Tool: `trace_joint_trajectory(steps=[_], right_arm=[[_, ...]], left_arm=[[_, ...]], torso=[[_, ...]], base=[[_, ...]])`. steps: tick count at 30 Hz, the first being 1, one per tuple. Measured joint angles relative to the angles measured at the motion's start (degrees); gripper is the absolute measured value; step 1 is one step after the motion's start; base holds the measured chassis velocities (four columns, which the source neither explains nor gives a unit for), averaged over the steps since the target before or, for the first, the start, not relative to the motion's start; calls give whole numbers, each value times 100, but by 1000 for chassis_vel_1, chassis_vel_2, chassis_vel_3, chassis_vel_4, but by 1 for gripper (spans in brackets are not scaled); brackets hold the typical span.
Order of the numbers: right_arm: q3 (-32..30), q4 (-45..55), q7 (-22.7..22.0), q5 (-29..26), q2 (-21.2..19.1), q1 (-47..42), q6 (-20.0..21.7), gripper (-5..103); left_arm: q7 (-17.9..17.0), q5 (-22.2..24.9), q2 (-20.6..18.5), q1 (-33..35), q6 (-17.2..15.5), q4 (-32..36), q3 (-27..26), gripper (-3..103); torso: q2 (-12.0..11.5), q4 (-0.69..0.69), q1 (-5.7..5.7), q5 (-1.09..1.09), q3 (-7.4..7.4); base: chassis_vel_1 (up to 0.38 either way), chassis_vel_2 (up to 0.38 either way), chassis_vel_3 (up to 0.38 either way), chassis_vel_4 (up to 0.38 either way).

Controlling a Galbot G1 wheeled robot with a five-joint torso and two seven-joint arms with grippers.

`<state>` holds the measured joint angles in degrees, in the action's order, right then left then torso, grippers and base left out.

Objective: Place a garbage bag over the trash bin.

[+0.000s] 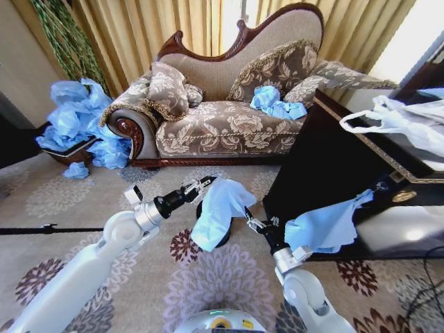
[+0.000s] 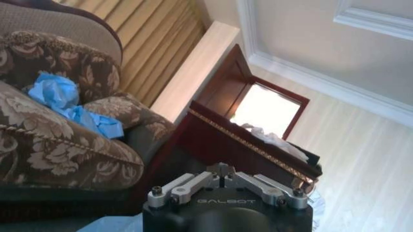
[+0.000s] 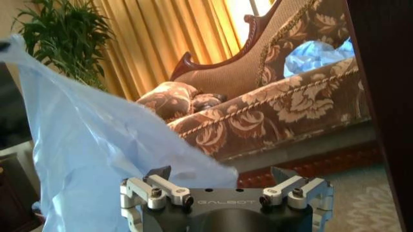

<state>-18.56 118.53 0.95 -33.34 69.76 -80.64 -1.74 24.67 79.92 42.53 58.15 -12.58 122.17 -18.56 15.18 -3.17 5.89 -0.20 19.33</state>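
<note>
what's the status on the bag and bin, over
Left gripper shut on garbage bag, draped over trash bin. Right gripper open beside it. Dark cabinet close on right.

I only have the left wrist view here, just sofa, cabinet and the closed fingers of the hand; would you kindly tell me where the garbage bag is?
Observer: In the head view the garbage bag hangs from the left hand, which pinches its top edge.
Operator: Thank you. Is it on the bin?
Observer: It drapes in front of the trash bin on the carpet; black shows beside and below the film. I cannot tell whether it goes round the rim.
Operator: And the other arm?
Observer: The right hand sits just beside the bag's lower edge, on the cabinet side, and the right wrist view shows its fingers spread open, holding nothing.
</note>
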Motion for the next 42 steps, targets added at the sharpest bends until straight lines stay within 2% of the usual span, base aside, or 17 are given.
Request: trace_joint_trajectory(steps=[4,9,15,16,17,19,20,23,24,28,32,33,35,36,38,40,42], right_arm=[[-21,147,-22,-264,-39,-129,235,100],[91,166,91,-283,-10,-290,337,100],[254,137,122,-535,160,-318,568,103],[249,116,124,-612,176,-271,594,100],[190,52,147,-676,151,-198,609,90],[113,3,207,-700,83,-151,602,79],[113,3,207,-700,83,-151,602,79],[-47,-29,224,-792,18,-58,612,62],[-47,-29,224,-792,18,-58,612,62],[-338,-21,252,-1057,-22,48,740,51],[-435,222,84,-1803,-68,128,985,29],[-435,222,84,-1803,-68,128,985,29],[-327,339,-59,-2198,-28,182,1109,19],[-327,339,-59,-2198,-28,182,1109,19],[-232,331,-79,-2267,30,251,1137,8],[-207,294,-79,-2278,55,305,1150,8],[-165,249,-80,-2331,82,397,1193,2]], left_arm=[[49,75,-48,-28,32,-55,-57,0],[70,117,-72,-33,59,-74,-87,0],[92,163,-81,-84,79,-73,-88,0],[103,170,-85,-89,80,-63,-87,0],[115,176,-95,-88,83,-39,-86,0],[127,189,-115,-81,85,-19,-88,0],[127,189,-115,-81,85,-19,-88,0],[150,199,-130,-82,86,0,-94,0],[150,199,-130,-82,86,0,-94,0],[189,216,-171,-68,90,23,-115,0],[332,223,-215,-75,101,-34,-118,0],[332,223,-215,-75,101,-34,-118,0],[413,218,-227,-141,102,-89,-19,0],[413,218,-227,-141,102,-89,-19,0],[456,213,-225,-205,95,-100,62,0],[474,211,-220,-234,90,-102,93,0],[527,211,-228,-270,80,-115,136,0]], torso=[[0,0,0,0,0],[0,0,0,-1,0],[0,0,0,0,0],[0,0,0,0,0],[0,0,0,0,0],[0,0,0,0,0],[0,0,0,0,0],[0,0,0,0,0],[0,0,0,0,0],[0,0,0,0,0],[0,0,0,0,0],[0,0,0,0,0],[0,0,0,-1,0],[0,0,0,-1,0],[0,0,0,0,0],[0,0,0,0,0],[0,0,0,0,0]], base=[[0,0,0,0],[0,0,0,0],[0,0,0,0],[0,0,0,0],[0,0,0,0],[0,0,0,0],[0,0,0,0],[0,0,0,0],[0,0,0,0],[0,0,0,0],[0,0,0,0],[0,0,0,0],[0,0,0,0],[0,0,0,0],[0,0,0,0],[0,0,0,0],[0,0,0,0]])
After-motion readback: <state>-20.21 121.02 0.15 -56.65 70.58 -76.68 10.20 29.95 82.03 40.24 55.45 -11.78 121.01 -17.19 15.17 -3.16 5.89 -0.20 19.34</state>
